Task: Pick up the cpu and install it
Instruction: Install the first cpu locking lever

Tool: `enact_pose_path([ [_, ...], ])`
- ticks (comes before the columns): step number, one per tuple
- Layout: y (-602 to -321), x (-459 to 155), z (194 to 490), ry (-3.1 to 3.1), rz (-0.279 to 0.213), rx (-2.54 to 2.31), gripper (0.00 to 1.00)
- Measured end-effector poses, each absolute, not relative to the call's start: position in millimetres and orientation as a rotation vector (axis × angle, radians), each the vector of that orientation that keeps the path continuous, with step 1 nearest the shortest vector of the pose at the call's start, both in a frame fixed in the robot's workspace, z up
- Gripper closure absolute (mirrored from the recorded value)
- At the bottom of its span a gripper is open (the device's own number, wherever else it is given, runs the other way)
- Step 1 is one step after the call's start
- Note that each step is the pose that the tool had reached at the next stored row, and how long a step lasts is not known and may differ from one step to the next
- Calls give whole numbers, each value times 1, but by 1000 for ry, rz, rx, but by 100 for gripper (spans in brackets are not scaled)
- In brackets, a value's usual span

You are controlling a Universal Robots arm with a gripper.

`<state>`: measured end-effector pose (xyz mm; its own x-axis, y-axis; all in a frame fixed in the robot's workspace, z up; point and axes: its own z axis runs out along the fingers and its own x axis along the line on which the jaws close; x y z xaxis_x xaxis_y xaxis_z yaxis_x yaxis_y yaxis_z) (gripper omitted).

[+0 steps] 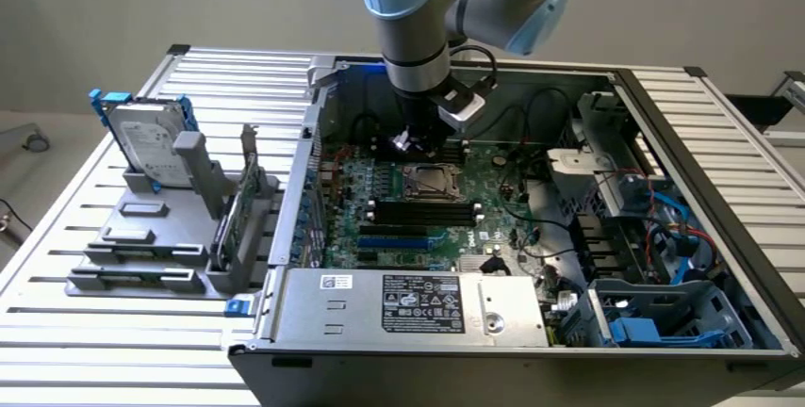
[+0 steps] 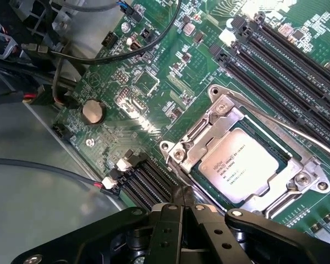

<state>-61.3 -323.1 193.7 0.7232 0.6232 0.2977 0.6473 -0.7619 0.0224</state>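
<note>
Exterior view: an open computer case (image 1: 654,237) lies on a slatted metal table (image 1: 75,332), with the robot arm (image 1: 416,30) reaching down into it from above.
Gripper: the gripper (image 1: 416,140) hangs just above the green motherboard (image 1: 390,200), near the socket (image 1: 429,181) and on its far side.
Wrist view: the black fingers (image 2: 179,220) fill the lower edge, their tips drawn together to a point, with nothing between them.
Claw state: narrow, closed on itself, holding nothing.
CPU location: the cpu (image 2: 239,165) lies flat inside the socket's metal frame, its printed silver top facing up.
Socket frame: the load plate (image 2: 203,129) lies over the chip's edges; a thin wire lever (image 2: 297,135) runs beside it, and I cannot tell whether it is latched.
Step in hand: judging from this, the chip is already seated and the gripper is clear of it, so the placing appears done.
Next move calls for: care near the lever and plate, and clearance from the memory slots (image 2: 286,60) beside the socket.
Off to the side: a hard drive (image 1: 149,143) in a blue bracket stands in a grey rack (image 1: 139,237) at the exterior view's left.
</note>
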Motion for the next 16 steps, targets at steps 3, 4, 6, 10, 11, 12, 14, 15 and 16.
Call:
enact_pose_path([
  [3, -323, -61, 194, -1048, -445, -2839, 89],
  [4, -324, -61, 194, -1049, -445, -2839, 89],
  [6, -324, -61, 194, -1049, -444, -2839, 89],
  [10, -325, -61, 194, -1048, -445, -2839, 89],
  [11, -325, -61, 194, -1048, -444, -2839, 89],
  [12, -326, -60, 194, -1048, -444, -2839, 89],
  [14, -326, -60, 194, -1048, -444, -2839, 89],
  [15, -326, -60, 194, -1048, -444, -2839, 89],
  [16, -326, -60, 194, -1048, -444, -2839, 89],
])
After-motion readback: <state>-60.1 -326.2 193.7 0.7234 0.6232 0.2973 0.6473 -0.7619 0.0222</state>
